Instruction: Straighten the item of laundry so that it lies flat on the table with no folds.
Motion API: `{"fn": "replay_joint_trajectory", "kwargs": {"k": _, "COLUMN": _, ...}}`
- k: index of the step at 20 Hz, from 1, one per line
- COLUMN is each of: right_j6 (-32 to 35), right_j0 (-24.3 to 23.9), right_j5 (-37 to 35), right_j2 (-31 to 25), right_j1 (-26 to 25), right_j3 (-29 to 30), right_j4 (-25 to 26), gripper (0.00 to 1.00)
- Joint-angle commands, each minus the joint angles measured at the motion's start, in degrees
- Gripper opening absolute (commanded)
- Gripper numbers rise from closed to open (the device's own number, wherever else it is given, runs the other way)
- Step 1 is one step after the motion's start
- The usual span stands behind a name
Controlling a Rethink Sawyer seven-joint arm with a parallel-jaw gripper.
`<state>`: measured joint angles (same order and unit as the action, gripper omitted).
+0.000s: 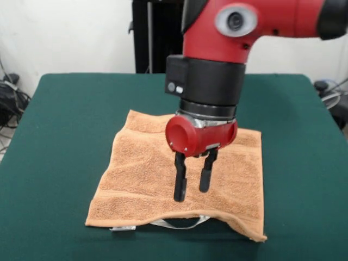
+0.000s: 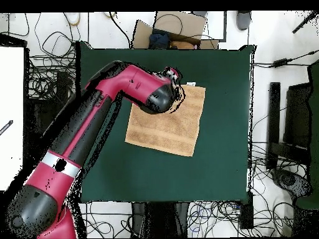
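**Open jaws hang over a nearly flat towel**

Parted and holding nothing, the two black fingers (image 1: 180,179) of the gripper (image 1: 192,194) point straight down with a clear gap between them, and orange-tan cloth shows through that gap. The front view does not settle whether the tips touch the cloth or hang just above it. The red and black arm (image 2: 87,127) comes down over the far part of the cloth; in the overhead view its wrist covers one corner region of the fabric.

The towel (image 1: 141,174) lies spread near the middle of the table (image 1: 65,119), a dark green top much larger than it. Most of its surface looks flat, with woven bands running across it. In the front view, the edge nearest the camera is uneven: the corner at the picture's lower right (image 1: 255,235) is lifted and curled slightly, and a white strip (image 1: 179,223) shows from under that edge, with a small white tag (image 1: 123,228) beside it. In the overhead view the towel (image 2: 174,127) sits a little askew to the table's sides.

Cables (image 2: 274,62) lie on the floor round the table.
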<state>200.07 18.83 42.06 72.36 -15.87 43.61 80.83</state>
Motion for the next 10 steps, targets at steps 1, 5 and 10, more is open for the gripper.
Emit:
{"fn": "replay_joint_trajectory", "kwargs": {"k": 1, "right_j6": -11.6, "right_j0": -0.8, "right_j5": -2.3, "right_j2": -12.1, "right_j1": -0.4, "right_j3": 2.0, "right_j4": -4.4, "gripper": 1.0}}
{"fn": "replay_joint_trajectory", "kwargs": {"k": 5, "right_j6": -9.7, "right_j0": -0.3, "right_j5": -4.2, "right_j2": -12.9, "right_j1": -0.9, "right_j3": 2.5, "right_j4": -5.3, "gripper": 1.0}}
{"fn": "replay_joint_trajectory", "kwargs": {"k": 10, "right_j6": -20.4, "right_j0": -0.8, "right_j5": -10.0, "right_j2": -17.8, "right_j1": 0.9, "right_j3": 4.2, "right_j4": -9.4, "gripper": 1.0}}
